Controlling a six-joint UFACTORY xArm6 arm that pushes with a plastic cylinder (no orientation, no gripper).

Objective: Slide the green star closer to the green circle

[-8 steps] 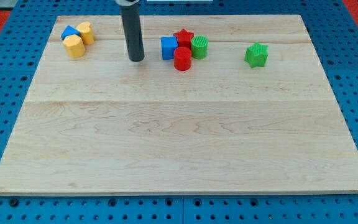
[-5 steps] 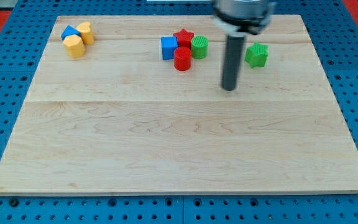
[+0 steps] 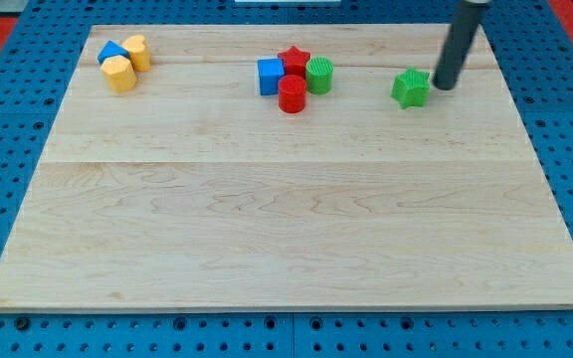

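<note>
The green star (image 3: 411, 88) lies on the wooden board at the view's upper right. The green circle (image 3: 319, 75) stands to its left, in a cluster with other blocks, a clear gap between the two. My tip (image 3: 446, 86) is just to the right of the green star, close beside it; whether it touches the star I cannot tell.
A red star (image 3: 293, 61), a red cylinder (image 3: 291, 93) and a blue cube (image 3: 271, 76) crowd the green circle's left side. At the upper left sit a blue block (image 3: 111, 52) and two yellow blocks (image 3: 119, 73), (image 3: 137, 51). The board's right edge (image 3: 525, 119) is near.
My tip swept from left of the cluster, across below it, to the right side of the green star. No block has moved.
</note>
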